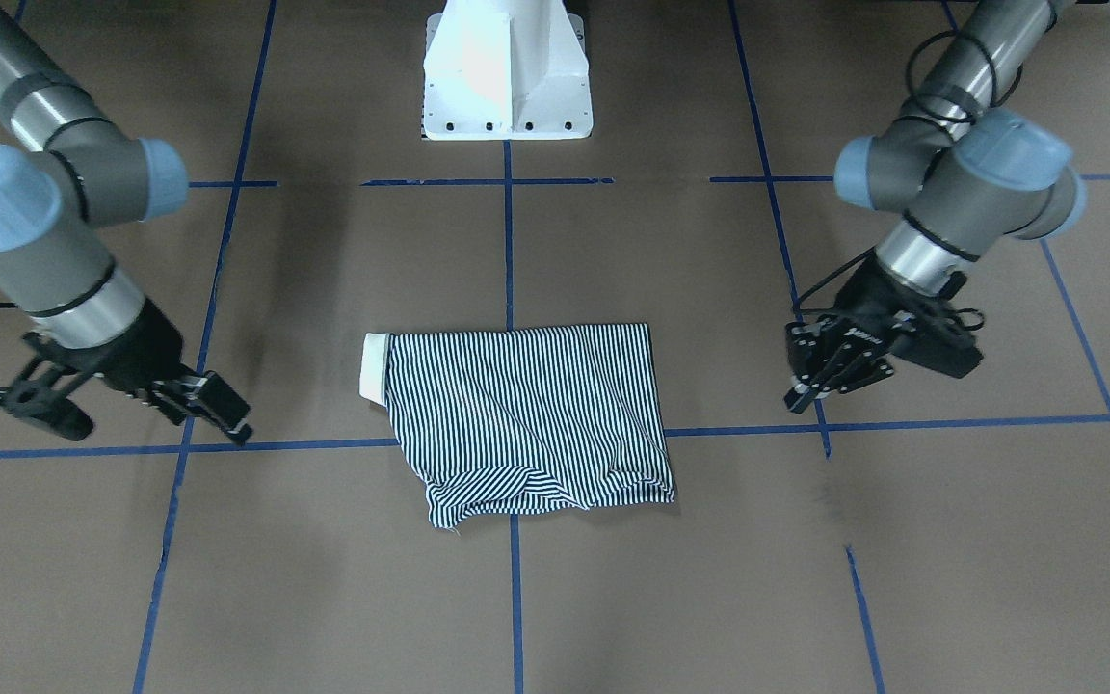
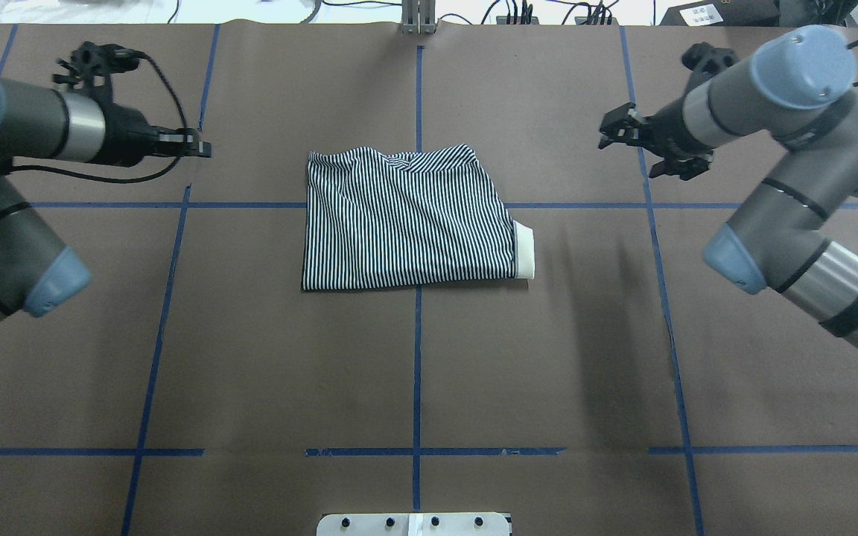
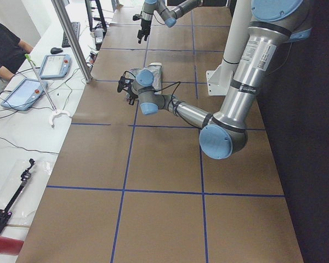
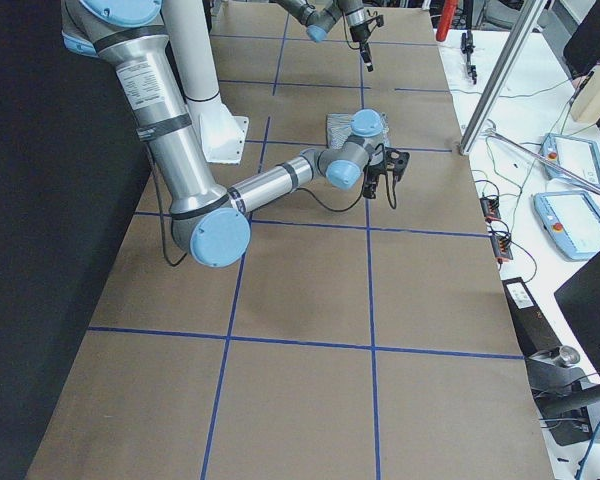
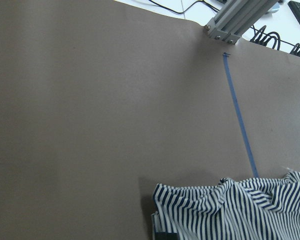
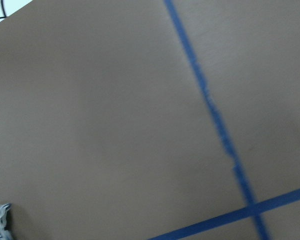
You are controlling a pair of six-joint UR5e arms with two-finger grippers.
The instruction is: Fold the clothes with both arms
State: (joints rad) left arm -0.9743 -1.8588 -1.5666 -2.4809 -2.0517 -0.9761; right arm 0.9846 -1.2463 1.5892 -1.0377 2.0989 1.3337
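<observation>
The striped polo shirt (image 1: 526, 414) lies folded into a rough rectangle at the table's middle, also in the overhead view (image 2: 407, 219). Its cream collar (image 2: 524, 253) sticks out on the side toward my right arm. My left gripper (image 1: 820, 386) hovers beside the shirt's other side, apart from it, and looks shut and empty; it also shows in the overhead view (image 2: 202, 147). My right gripper (image 1: 227, 414) hovers beyond the collar side, open and empty, and it shows in the overhead view too (image 2: 611, 132). The left wrist view shows a shirt edge (image 5: 240, 210).
The white bolted pedestal (image 1: 507, 77) stands at the robot's side of the brown table, which carries blue tape lines (image 2: 417, 357). An aluminium post (image 2: 418, 18) and cables sit at the far edge. A seated person (image 3: 5, 49) and tablets are beyond that edge.
</observation>
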